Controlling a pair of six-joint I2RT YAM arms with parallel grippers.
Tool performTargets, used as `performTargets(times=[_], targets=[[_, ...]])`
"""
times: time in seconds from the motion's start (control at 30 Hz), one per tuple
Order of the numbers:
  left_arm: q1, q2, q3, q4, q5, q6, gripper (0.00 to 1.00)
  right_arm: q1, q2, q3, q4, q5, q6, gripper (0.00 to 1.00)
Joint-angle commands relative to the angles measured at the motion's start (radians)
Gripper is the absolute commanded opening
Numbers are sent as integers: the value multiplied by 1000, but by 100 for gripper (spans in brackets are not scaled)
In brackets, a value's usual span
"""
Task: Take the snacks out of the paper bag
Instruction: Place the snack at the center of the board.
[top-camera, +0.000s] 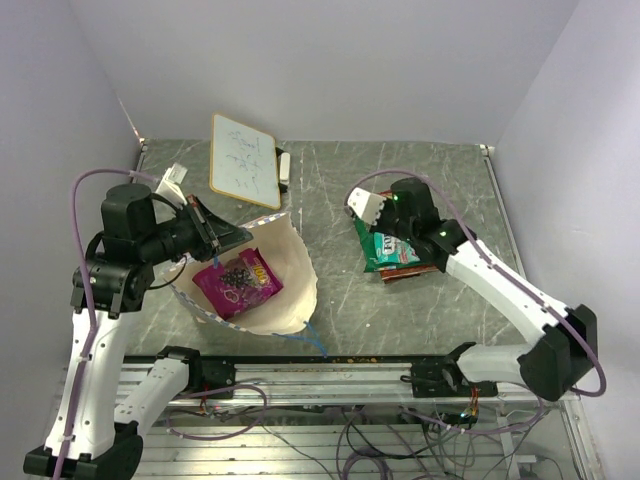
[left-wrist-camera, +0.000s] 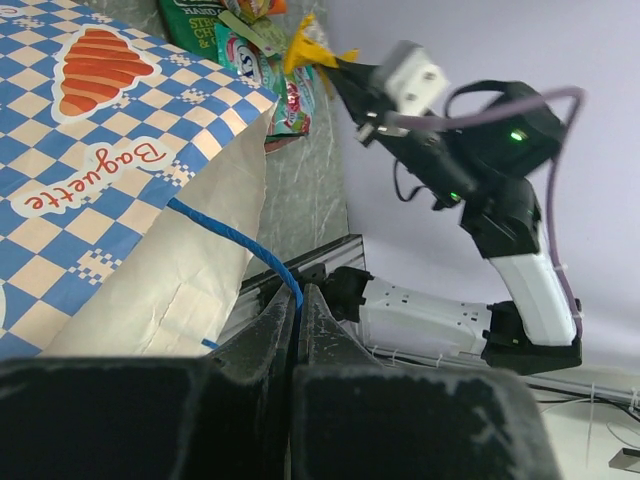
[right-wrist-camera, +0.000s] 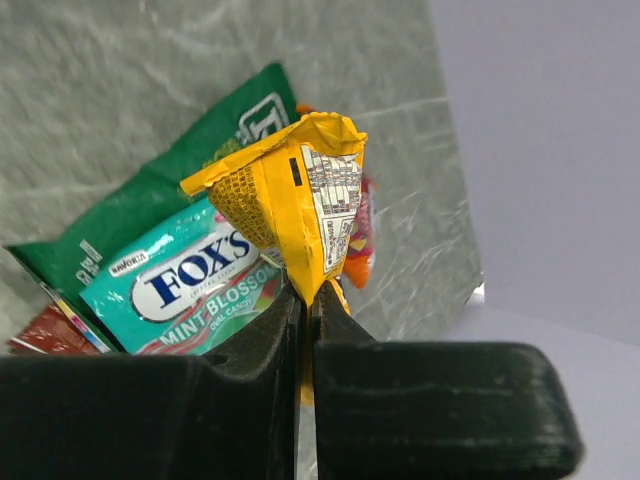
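Cream paper, blue-and-white check outside: paper bag (top-camera: 288, 268), left of centre in the top view, mouth open toward the overhead camera. The outer face carries "Baguette" lettering and a red-orange emblem, seen upper left in the left wrist view.

Contents: one magenta-purple packet (top-camera: 238, 282), lying flat on the bag's inner wall.

Left gripper (left-wrist-camera: 298, 308): jaws closed at the bag's upper-left rim, pinching the blue cord handle (left-wrist-camera: 225, 235), which runs down into the fingertips.

Right gripper (right-wrist-camera: 308, 305): jaws closed on a crumpled yellow packet (right-wrist-camera: 300, 195), held above the pile, right of centre in the top view.

Pile on the grey marbled table (top-camera: 330, 180), outside the bag and to its right:
- green packet (right-wrist-camera: 150, 190), underneath
- teal packet (right-wrist-camera: 190, 275), lettered "FOX'S MINT BLOSSOM", lying over the green one
- orange-red packet (right-wrist-camera: 362, 235), showing behind the yellow one
- a dark red edge at lower left of the right wrist view, too little showing to identify

White board (top-camera: 245, 160): scribbled, upper left of centre, beyond the bag.
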Motion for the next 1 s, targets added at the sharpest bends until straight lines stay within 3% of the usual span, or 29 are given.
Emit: performTargets(times=[0.0,0.13,0.6,0.73,0.97], targets=[[-7,-6,21,25,31,-11,7,-59,31,-82,15,-70,-149,0],[-7,5,42,12,41,0,7,-82,57,-171,10,-24,-299,0],[-7,48,50,10,104,50,7,-219,145,-232,104,-26,-395,0],[-8,51,36,-8,130,56,7,-218,132,-180,46,-54,-370,23],[-7,17,-32,32,159,19,7,-202,-19,-103,-42,-240,-195,50]])
